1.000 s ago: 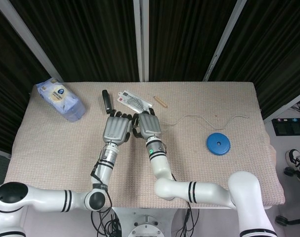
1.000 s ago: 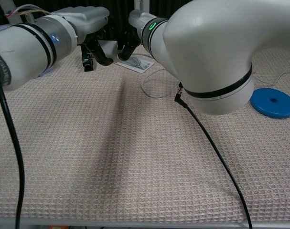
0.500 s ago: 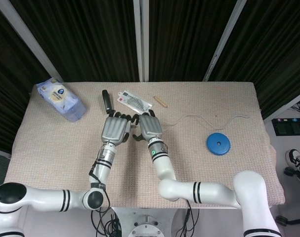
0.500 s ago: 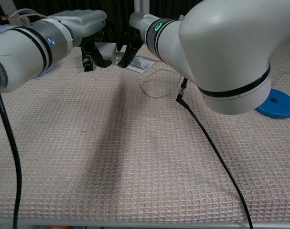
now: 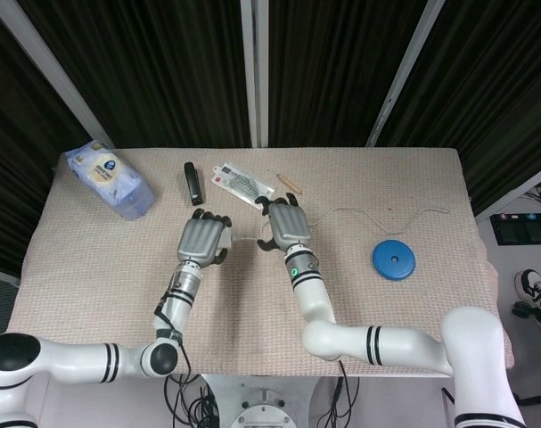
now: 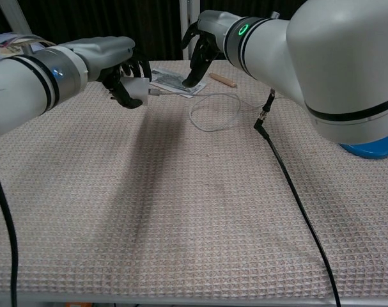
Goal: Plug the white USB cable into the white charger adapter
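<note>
Left hand (image 6: 120, 70) is up off the desk (image 6: 181, 211), fingers wrapped around the white charger adapter (image 6: 137, 88), and you can see the block peeking out below the knuckles in the chest view. The white USB cable (image 6: 213, 112) has its plug end sitting at the adapter's face; from there the cord runs right and drops into a loose loop on the woven cloth. From the head view the same cord (image 5: 377, 214) snakes away across the desk toward the far right edge.

Right hand (image 6: 203, 41) is apart from the left one, hovering over the back of the desk with its fingers spread and curled downward, nothing in its grasp. Its fingertips hang just above the flat printed packet (image 5: 241, 181).

Around them: a black oblong object (image 5: 191, 182) lies behind the left hand, a small wooden stick (image 5: 290, 183) sits just right of the packet, a blue-and-white bagged package (image 5: 110, 180) rests at the far left corner, and a blue disc (image 5: 393, 259) lies well off to the right. A black cable (image 6: 296, 198) from the right arm trails across the cloth toward the near edge. From the head view both hands show side by side, left (image 5: 202, 239) and right (image 5: 288, 225), with a clear gap between them
</note>
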You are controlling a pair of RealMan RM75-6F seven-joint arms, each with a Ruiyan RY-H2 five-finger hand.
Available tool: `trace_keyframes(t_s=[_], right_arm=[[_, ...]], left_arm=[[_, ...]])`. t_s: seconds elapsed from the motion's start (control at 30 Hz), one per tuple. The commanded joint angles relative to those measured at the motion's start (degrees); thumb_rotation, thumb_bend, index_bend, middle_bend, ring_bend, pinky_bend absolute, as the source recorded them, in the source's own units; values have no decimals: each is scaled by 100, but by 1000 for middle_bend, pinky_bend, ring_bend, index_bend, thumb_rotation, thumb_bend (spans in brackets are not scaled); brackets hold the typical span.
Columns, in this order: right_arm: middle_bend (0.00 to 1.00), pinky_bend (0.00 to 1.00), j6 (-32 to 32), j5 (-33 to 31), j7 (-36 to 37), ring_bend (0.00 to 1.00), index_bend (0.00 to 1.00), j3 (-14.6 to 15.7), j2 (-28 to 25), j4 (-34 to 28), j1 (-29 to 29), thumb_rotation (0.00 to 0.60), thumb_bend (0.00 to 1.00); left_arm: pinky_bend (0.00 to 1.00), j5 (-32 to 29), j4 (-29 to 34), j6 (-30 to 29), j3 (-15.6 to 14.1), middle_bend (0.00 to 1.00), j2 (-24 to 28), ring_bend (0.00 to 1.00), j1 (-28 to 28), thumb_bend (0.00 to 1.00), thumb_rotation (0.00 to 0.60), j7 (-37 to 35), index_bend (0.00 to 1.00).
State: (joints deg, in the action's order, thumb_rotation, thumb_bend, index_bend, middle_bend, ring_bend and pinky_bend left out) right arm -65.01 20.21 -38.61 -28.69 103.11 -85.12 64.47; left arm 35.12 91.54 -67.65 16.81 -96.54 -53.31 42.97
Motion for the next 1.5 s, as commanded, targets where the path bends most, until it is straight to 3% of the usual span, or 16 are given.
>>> trace_keyframes(t_s=[0.03,0.37,1.5], right_arm=[[352,0,52,-33,13,160,316,53,-16,-25,-31,600,156],[377,0,110,35,147,161,438,102,278,240,80,600,286],[438,0,-3,245,231,174,586,-13,647,498,144,600,323]], left_arm=[[162,-45,3,125,26,413,44,220,47,399,600,-172,428],[163,-22,255,53,77,413,111,220,28,399,600,-241,428],[164,-105,527,-232,107,413,128,220,-172,399,600,-39,428]])
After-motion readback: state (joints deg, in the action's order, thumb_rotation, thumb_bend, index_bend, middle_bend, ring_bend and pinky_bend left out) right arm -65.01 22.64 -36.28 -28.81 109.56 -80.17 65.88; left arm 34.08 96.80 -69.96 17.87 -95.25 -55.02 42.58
